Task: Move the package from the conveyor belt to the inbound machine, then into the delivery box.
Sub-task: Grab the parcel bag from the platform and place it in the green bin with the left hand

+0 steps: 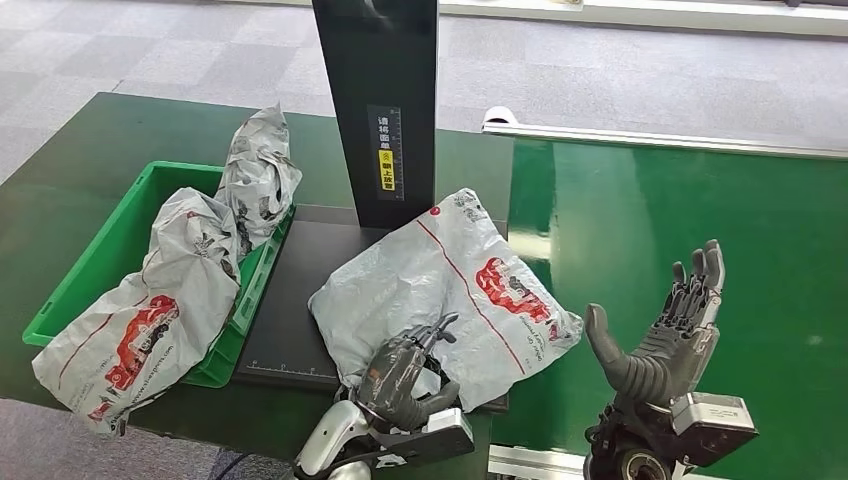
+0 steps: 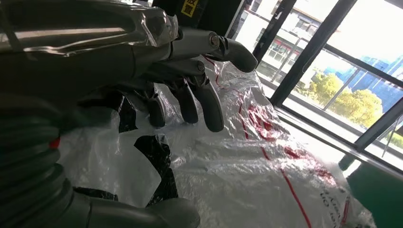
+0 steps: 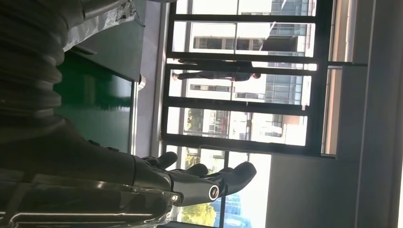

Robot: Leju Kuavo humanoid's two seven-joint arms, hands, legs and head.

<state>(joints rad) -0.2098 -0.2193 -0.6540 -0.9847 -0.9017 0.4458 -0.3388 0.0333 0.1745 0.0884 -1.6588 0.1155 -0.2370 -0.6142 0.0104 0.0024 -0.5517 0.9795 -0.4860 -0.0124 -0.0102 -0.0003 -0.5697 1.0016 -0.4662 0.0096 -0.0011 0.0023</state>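
A grey plastic package [image 1: 450, 280] with red print lies flat on the black platform [image 1: 300, 300] of the inbound machine, in front of its black column [image 1: 378, 110]. My left hand [image 1: 408, 375] is at the package's near edge. In the left wrist view its fingers [image 2: 190, 90] curve just above the crinkled package [image 2: 266, 175] with a gap between them, so nothing is gripped. My right hand [image 1: 670, 335] is raised over the green conveyor belt [image 1: 640, 220], fingers spread and pointing up, holding nothing. The right wrist view shows that hand [image 3: 190, 183] open against windows.
A green delivery box [image 1: 110, 250] stands left of the platform. One grey package [image 1: 170, 300] drapes over its near edge and another [image 1: 258, 170] stands at its far corner. The belt's metal rim [image 1: 680, 140] runs along the back right.
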